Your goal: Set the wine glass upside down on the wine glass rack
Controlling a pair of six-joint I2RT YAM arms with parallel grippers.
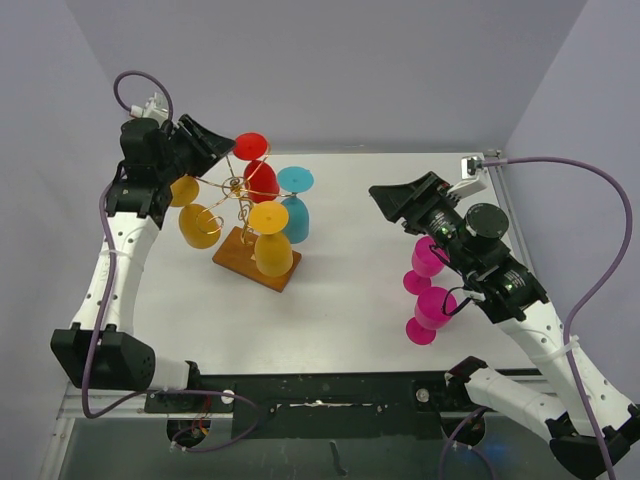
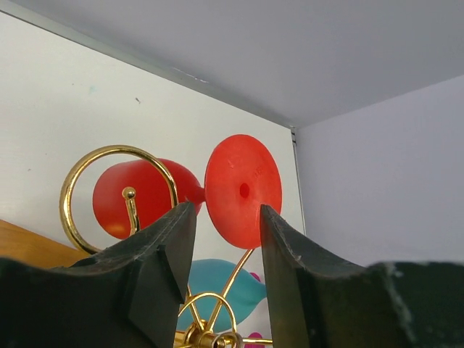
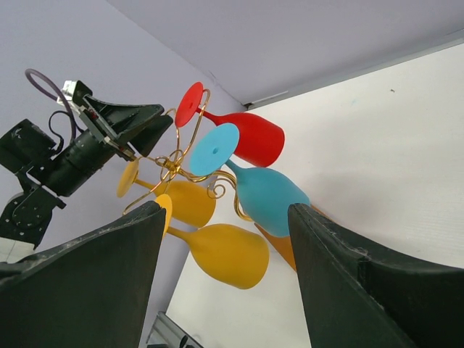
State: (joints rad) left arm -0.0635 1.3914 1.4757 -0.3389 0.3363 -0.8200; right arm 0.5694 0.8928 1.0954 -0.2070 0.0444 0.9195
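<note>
The wine glass rack (image 1: 236, 188), gold wire on a wooden base (image 1: 240, 262), stands left of centre. Upside down on its arms hang a red wine glass (image 1: 260, 176), a blue one (image 1: 296, 212) and two yellow ones (image 1: 272, 250) (image 1: 198, 225). My left gripper (image 1: 220, 150) hovers at the rack's top with its jaws apart and nothing between them; the red glass's foot (image 2: 243, 190) shows just beyond its fingers (image 2: 168, 250). My right gripper (image 1: 388, 203) is open and empty, facing the rack (image 3: 174, 163) from the right.
Two magenta glasses (image 1: 426, 260) (image 1: 432, 312) stand on the table at the right, partly under my right arm. Walls close the table at the back and on both sides.
</note>
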